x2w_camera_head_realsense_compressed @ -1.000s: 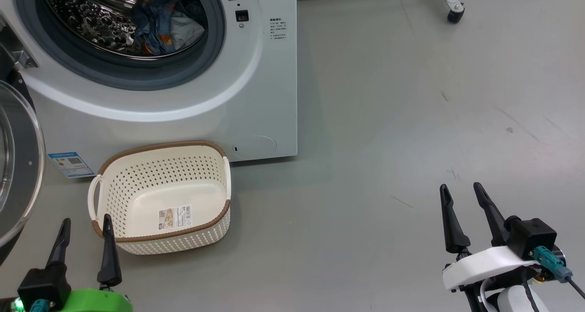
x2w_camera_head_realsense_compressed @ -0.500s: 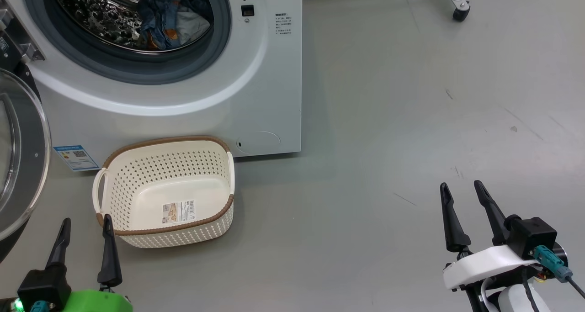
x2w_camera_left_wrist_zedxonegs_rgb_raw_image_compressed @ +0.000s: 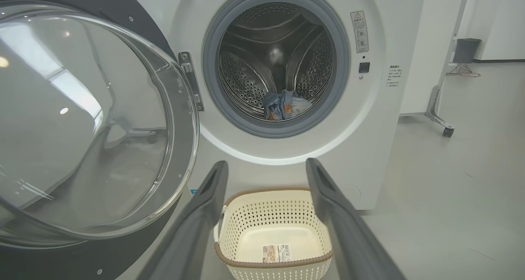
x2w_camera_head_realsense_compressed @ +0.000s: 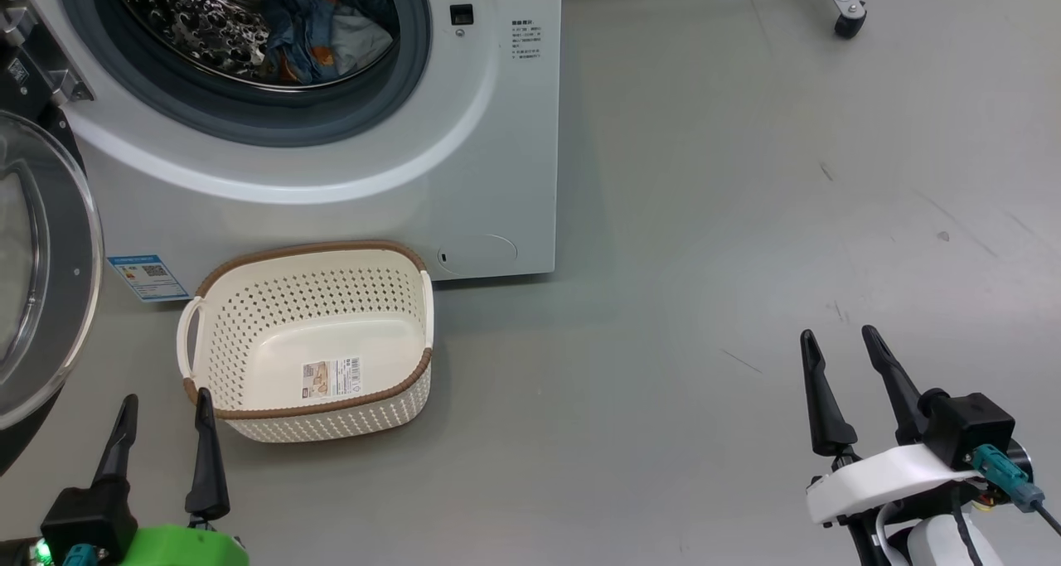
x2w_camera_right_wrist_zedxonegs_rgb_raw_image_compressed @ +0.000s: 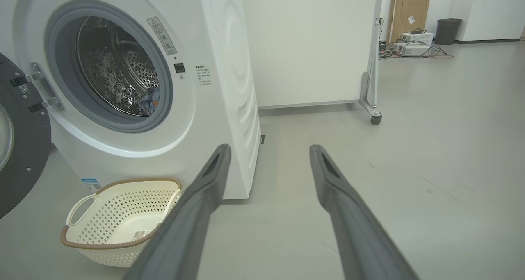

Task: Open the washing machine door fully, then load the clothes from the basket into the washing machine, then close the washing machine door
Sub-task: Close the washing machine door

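Nearest the robot, the left end effector (x2w_camera_head_realsense_compressed: 165, 400) and the right end effector (x2w_camera_head_realsense_compressed: 837, 334) are held low, fingers spread, with nothing gripped. Just beyond the left one, the basket (x2w_camera_head_realsense_compressed: 331, 421) is seen empty at the foot of the washing machine (x2w_camera_head_realsense_compressed: 497, 176), placed close for short transfers. The clothes (x2w_camera_head_realsense_compressed: 319, 31) are seen in the drum. At far left, the washing machine door (x2w_camera_head_realsense_compressed: 81, 243) is swung wide; closing it is judged the step left.

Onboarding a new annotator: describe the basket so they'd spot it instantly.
Find the big white washing machine, its round door swung open on the robot's left. On the grey floor just before its front panel stands the basket. Among white and black appliance parts, it is small, cream and perforated, with a brown woven-look rim and a label sticker inside.
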Tool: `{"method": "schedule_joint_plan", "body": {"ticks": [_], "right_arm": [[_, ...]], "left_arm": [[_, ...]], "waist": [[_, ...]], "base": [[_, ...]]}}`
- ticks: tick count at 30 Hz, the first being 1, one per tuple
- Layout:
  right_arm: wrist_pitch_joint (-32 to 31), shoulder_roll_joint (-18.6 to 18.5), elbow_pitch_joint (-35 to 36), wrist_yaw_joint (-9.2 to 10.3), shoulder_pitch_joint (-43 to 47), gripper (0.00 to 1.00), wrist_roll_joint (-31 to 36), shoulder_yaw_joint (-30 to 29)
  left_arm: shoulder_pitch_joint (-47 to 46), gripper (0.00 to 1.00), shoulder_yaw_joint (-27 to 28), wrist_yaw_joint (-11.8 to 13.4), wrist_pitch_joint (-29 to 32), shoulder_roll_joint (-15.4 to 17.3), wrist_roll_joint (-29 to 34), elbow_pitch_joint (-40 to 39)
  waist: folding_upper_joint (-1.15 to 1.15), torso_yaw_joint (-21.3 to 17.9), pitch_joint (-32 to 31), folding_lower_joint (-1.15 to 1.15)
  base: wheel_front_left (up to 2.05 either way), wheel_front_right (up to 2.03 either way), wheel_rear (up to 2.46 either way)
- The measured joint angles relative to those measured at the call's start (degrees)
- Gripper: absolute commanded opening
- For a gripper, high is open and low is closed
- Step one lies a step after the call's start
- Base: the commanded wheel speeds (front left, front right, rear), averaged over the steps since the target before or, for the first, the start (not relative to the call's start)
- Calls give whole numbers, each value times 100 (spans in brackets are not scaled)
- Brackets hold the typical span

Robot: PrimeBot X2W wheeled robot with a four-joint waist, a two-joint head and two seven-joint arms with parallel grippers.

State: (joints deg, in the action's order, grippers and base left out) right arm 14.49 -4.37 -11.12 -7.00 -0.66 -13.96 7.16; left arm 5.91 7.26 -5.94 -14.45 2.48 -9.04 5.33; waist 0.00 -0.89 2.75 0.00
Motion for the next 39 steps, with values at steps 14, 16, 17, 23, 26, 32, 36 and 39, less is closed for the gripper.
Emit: {"method": "schedule_joint_plan", "body": {"ticks": [14, 16, 17, 23, 26, 32, 36, 39], "right_arm": [[0, -20, 54, 0, 32, 100, 42, -98], [0, -29, 63, 0, 42, 100, 42, -116], [0, -32, 65, 0, 53, 100, 42, -125], [0, -69, 73, 0, 113, 100, 42, -143], [0, -67, 82, 0, 118, 100, 43, -137], [0, -69, 101, 0, 130, 100, 52, -135], [0, -79, 105, 0, 149, 100, 57, -138], [0, -98, 116, 0, 149, 100, 58, -140]], "left_arm": [[-4, 100, -73, 103, 0, -3, -25, 7], [-5, 100, -116, 121, 0, -3, -73, 11], [-5, 100, -143, 140, 0, -3, -91, 14], [-6, 100, -182, 202, 0, -3, -116, 76], [-6, 100, -180, 244, 0, -3, -118, 76], [-5, 100, -205, 277, 0, -3, -186, 94], [-5, 100, -215, 294, 0, -3, -278, 101], [-5, 100, -235, 323, 0, -3, -291, 108]], "waist": [[0, 352, -14, 0], [0, 427, -17, 0], [0, 468, -20, 0], [0, 750, -48, 0], [0, 904, -64, 0], [0, 1218, -76, 0], [0, 1427, -67, 0], [0, 1582, -57, 0]], "base": [[0, 0, 0], [0, 0, 0], [0, 0, 0], [0, 0, 0], [0, 0, 0], [0, 0, 0], [0, 0, 0], [0, 0, 0]]}}
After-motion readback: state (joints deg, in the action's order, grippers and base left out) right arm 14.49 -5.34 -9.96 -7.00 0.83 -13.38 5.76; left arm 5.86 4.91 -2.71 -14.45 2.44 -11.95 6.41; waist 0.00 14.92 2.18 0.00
